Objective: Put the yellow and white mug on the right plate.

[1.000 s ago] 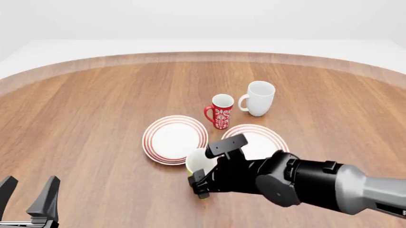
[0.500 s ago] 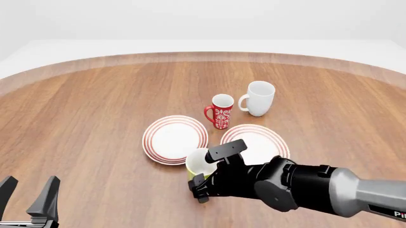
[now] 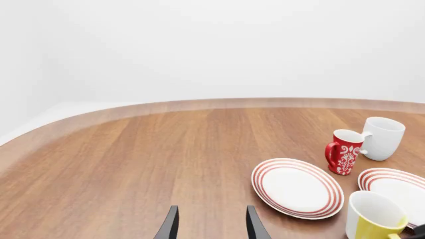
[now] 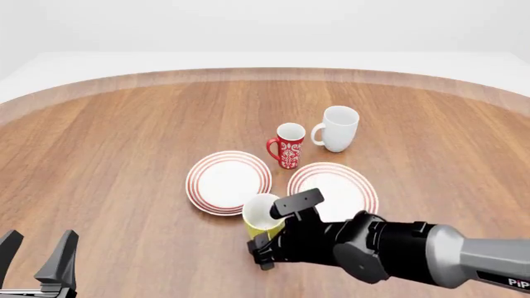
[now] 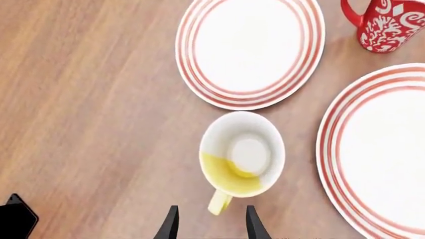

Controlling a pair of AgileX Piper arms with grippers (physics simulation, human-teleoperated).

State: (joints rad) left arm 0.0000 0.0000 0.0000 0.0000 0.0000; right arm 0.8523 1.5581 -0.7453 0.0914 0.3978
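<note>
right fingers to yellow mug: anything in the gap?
Nothing. In the right wrist view the right gripper hovers open above the yellow mug, its fingers on either side of the handle; only bare table shows in the gap.

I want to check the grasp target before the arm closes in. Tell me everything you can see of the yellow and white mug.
The yellow and white mug is a glossy, ceramic-looking cylinder, white above and yellow below outside, white inside, and empty. It stands upright on the wooden table, near the edge of the left plate and left of the right plate, not on either. Its yellow handle points toward the right gripper, whose open fingers sit on either side of the handle without visibly touching it.
</note>
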